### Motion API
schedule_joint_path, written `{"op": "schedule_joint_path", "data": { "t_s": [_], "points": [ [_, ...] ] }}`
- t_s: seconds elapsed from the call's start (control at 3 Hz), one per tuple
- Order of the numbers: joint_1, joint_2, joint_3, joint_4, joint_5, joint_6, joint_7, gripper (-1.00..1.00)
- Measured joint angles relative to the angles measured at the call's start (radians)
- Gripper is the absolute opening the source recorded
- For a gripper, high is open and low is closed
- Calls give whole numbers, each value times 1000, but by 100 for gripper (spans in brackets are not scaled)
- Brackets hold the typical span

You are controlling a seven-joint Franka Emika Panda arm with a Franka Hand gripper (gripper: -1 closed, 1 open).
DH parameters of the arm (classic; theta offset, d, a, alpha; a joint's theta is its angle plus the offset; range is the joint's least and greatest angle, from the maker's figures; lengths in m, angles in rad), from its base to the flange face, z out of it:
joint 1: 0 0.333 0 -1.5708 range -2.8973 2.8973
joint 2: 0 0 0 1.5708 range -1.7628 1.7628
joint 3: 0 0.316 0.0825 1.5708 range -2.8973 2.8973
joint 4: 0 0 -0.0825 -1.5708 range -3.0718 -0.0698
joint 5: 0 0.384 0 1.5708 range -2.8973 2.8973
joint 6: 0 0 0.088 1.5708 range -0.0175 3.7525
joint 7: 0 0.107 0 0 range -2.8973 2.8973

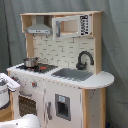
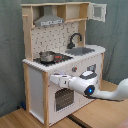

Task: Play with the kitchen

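The kitchen [image 1: 102,79] is a tall white and light-wood toy, seen in both exterior views. A small metal pot [image 1: 31,62] sits on its hob, with a black faucet [image 1: 84,59] over the grey sink [image 1: 74,74]. The range hood [image 1: 39,30] and upper cabinet [image 1: 72,26] are above. In the second exterior view, my gripper [image 2: 52,79] is against the kitchen [image 2: 35,85] front, at the knob strip just above the oven door [image 2: 64,99]. The pot [image 2: 46,56] stands on the counter above it. In the first exterior view only a white part of my arm [image 1: 7,84] shows at the left edge.
A grey curtain [image 2: 117,35] hangs behind the kitchen. My white arm [image 2: 90,91] reaches in from the second exterior view's right, over a wooden surface [image 2: 25,119]. The upper cabinet door [image 2: 98,11] hangs open. Another white arm part [image 1: 22,121] fills the first exterior view's bottom left.
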Motion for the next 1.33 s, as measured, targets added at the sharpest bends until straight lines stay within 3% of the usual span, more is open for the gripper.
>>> {"op": "schedule_joint_path", "data": {
  "t_s": [1.33],
  "points": [
    [0,0,0,-1,0,1,501,-100]
  ]
}}
